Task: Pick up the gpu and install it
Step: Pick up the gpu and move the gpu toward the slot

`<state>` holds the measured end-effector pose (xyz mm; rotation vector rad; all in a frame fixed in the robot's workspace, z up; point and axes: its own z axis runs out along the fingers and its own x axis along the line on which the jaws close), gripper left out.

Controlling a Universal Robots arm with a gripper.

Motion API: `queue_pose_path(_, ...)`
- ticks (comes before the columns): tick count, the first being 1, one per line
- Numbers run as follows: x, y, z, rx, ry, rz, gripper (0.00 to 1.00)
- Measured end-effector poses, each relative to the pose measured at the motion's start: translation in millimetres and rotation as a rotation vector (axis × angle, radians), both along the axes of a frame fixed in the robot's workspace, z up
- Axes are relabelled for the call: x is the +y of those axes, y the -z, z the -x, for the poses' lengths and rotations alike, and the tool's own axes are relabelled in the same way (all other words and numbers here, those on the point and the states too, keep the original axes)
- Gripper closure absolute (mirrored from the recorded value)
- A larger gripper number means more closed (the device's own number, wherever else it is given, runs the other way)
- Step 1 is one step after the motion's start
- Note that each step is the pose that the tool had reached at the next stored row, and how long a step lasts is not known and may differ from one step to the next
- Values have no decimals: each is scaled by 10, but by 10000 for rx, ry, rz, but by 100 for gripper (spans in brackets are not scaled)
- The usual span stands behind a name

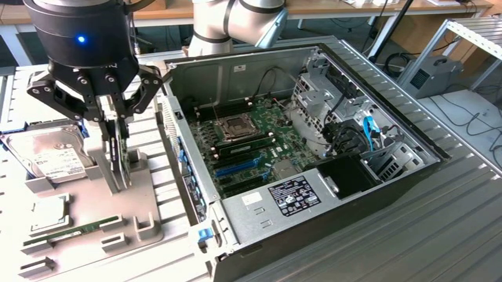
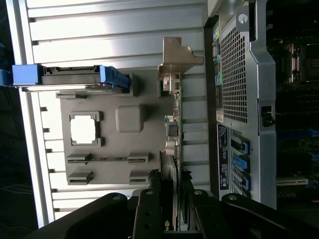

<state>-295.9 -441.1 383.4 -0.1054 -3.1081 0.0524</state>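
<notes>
The gpu [image 1: 119,155] [image 2: 175,124] is a thin dark card with a silvery metal bracket at one end. It stands on edge in a grey fixture [image 1: 149,217], just beside the open computer case [image 1: 392,194], on the exterior view's left of it. The gripper [image 1: 114,126] [image 2: 172,181] points straight down over the fixture, its fingers narrowed onto both faces of the card's upper edge. The arm rises behind the case. Fixture and case sit on a ribbed metal table [image 1: 439,247]. Beyond the case are desks and loose cables.
</notes>
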Motion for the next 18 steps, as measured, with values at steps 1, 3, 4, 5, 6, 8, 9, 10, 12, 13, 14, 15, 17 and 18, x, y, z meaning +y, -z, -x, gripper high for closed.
queue_pose_path(1, 0, -8, 0, 1, 0, 1, 74)
queue_pose_path(3, 0, -14, 0, 1, 0, 5, 74)
queue_pose_path(4, 0, -15, 0, 1, 0, 4, 74)
queue_pose_path(5, 0, -18, 0, 1, 0, 5, 74)
queue_pose_path(6, 0, -20, 0, 1, 0, 5, 74)
queue_pose_path(8, 0, -24, 0, 1, 0, 4, 74)
queue_pose_path(9, 0, -27, 0, 0, 1, 4, 74)
queue_pose_path(10, 0, -29, 0, 0, 0, 4, 74)
queue_pose_path(12, 0, -39, 0, 0, 0, 4, 74)
queue_pose_path(13, 0, -40, 0, 1, 0, 5, 74)
queue_pose_path(14, 0, -42, 0, 1, 0, 5, 74)
queue_pose_path(15, 0, -44, 0, 1, 0, 6, 74)
queue_pose_path(17, 0, -47, 0, 0, 0, 5, 74)
queue_pose_path(18, 0, -49, 0, 1, 0, 6, 74)
